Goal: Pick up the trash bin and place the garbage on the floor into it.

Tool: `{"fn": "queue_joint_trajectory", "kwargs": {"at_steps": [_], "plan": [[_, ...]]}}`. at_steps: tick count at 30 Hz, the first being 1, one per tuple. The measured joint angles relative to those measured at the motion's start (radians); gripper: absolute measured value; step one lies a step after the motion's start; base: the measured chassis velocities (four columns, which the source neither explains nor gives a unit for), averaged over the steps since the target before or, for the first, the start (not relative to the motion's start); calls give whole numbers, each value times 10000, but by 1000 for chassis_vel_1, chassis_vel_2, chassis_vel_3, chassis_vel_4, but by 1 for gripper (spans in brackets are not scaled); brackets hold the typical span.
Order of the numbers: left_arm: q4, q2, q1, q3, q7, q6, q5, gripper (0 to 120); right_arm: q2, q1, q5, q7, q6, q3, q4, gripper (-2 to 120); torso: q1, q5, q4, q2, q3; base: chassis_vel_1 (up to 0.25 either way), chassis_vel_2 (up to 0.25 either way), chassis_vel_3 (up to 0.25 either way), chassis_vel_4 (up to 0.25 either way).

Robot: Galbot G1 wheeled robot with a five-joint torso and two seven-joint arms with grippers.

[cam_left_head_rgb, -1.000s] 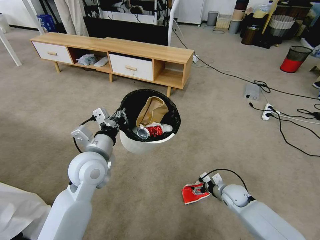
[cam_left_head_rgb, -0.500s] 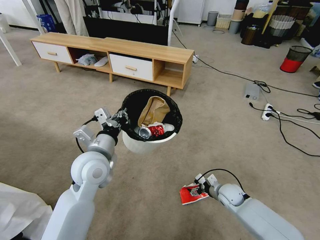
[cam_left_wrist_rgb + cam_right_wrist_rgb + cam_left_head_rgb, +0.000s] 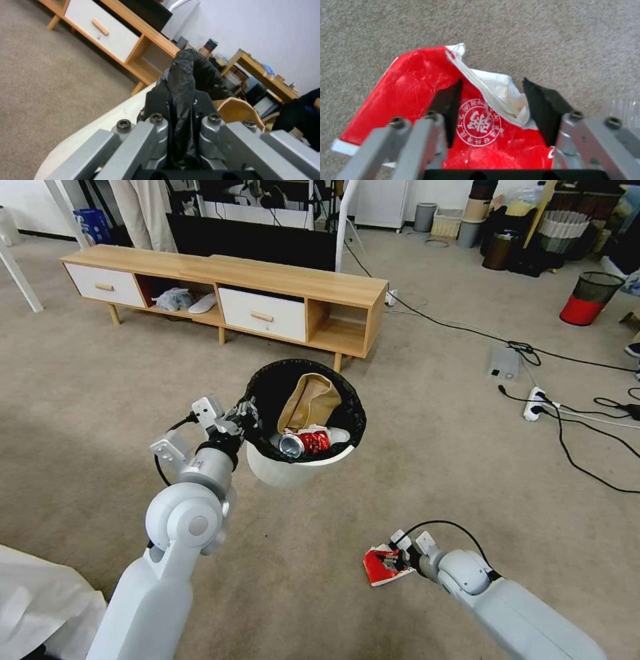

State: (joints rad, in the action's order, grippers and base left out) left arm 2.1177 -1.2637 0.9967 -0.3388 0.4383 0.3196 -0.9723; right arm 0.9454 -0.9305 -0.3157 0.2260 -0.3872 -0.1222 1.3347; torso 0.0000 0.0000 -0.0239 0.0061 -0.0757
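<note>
Left gripper (image 3: 241, 418) clenched on the bin (image 3: 293, 468) rim, fingers (image 3: 156, 125) pinching the black bag liner (image 3: 186, 82) folded over the edge; the left wrist view shows the liner bunched between both fingers with the white bin wall just below. Bin sits off the carpet (image 3: 87, 400), held up at its left side, in front of the wooden TV cabinet (image 3: 233, 290). Inside it: brown paper bag (image 3: 308, 401) standing against the far wall, crushed red can (image 3: 303, 443) lying near the front rim, a white tissue (image 3: 337, 435) just beside the can. Right gripper (image 3: 392, 560) is low at the floor, right and nearer than the bin, well apart from it. Its fingers (image 3: 448, 105) are spread with a gap, straddling the red packet (image 3: 420, 90); the packet lies crumpled on the carpet, torn white inner edge facing up, round white print between the fingers. Fingers not closed on it; cannot tell if the pads touch the packet. Off to the right: white power strip (image 3: 535, 403) and black cables (image 3: 587, 447), red-based mesh bin (image 3: 589, 298) far right.
</note>
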Motion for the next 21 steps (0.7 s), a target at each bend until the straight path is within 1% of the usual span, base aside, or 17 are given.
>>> {"fn": "queue_joint_trajectory", "kwargs": {"at_steps": [1,2,5,6,7,8,9,11,13,14,21], "plan": [[0,3,-1,0,0,0,0,7,0,-4,-2,-4,9,11,0,42,0,0,0,1,0,0,0,0,0],[0,3,-1,0,0,0,0,7,0,-4,-2,-4,9,11,0,42,0,0,0,1,0,0,0,0,0],[0,5,-6,0,0,-3,1,7,30,-14,-45,-25,34,68,4,25,0,0,0,0,0,0,0,0,0],[0,5,-6,0,0,-3,1,7,30,-14,-45,-25,34,68,4,25,0,0,0,0,0,0,0,0,0],[0,5,-6,-1,0,-3,0,7,38,-22,-58,-27,37,79,9,22,0,0,0,0,0,0,0,0,0],[0,0,-7,0,0,-4,1,7,42,-41,-69,-31,49,93,18,16,0,0,-1,0,0,0,0,0,0],[0,0,-7,0,0,-4,1,7,42,-41,-69,-31,49,93,18,16,0,0,-1,0,0,0,0,0,0],[0,0,-6,-3,0,-5,1,7,43,-70,-81,-34,64,121,34,5,0,0,-1,0,0,0,0,0,0],[0,0,-6,-5,0,-6,1,7,44,-75,-83,-34,70,130,38,4,0,0,-1,0,0,0,0,0,0],[12,14,0,-22,-4,-10,0,7,45,-99,-106,-37,93,167,46,0,0,0,0,0,0,0,0,0,0],[28,46,10,-45,-7,-12,-8,7,52,-122,-184,-37,98,199,84,0,0,0,-1,0,0,0,0,0,0]]}}
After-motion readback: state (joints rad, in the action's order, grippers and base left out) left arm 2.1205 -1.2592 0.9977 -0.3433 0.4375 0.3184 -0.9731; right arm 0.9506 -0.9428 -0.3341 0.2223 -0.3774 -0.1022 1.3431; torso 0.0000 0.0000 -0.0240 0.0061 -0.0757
